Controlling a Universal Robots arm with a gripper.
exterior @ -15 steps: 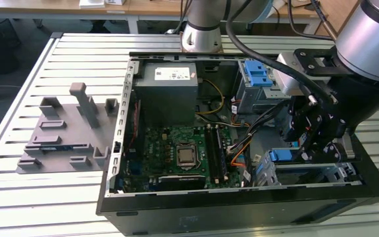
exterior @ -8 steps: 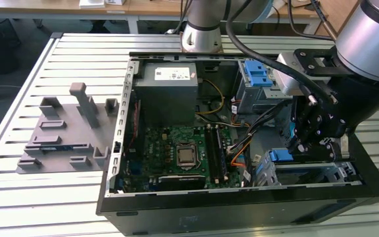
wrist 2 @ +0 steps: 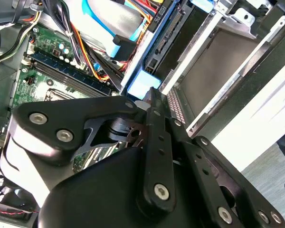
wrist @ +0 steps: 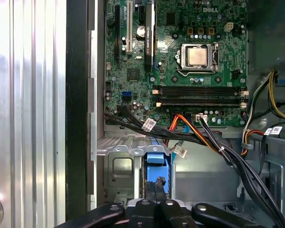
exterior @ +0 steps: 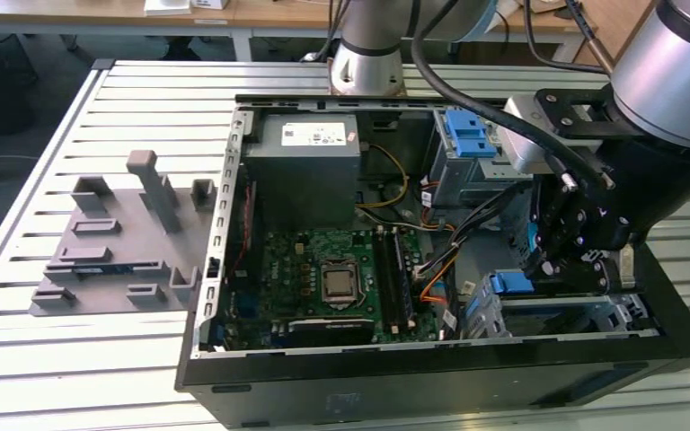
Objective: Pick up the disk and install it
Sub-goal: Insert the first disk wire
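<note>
The slatted table (exterior: 33, 359) carries an open case (exterior: 441, 377). My gripper (wrist: 156, 186) is inside its drive bay (wrist: 118, 166). The fingers are closed together, tips at the disk (wrist: 156, 159) just ahead.

Exterior view, case (exterior: 441, 377) open upward, free drop over motherboard (exterior: 297, 269) at 7 o'clock, power supply (exterior: 309, 171) blocking 11 o'clock, cage (exterior: 453, 175) at 1 o'clock, cables (exterior: 435, 269) crossing centre, 4 o'clock bay (exterior: 585, 316) taken by disk (exterior: 510, 284) and gripper (wrist: 155, 190).

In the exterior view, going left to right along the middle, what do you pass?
Grey fixture plate → motherboard → orange and black cables → blue-railed disk → robot arm's black wrist.
</note>
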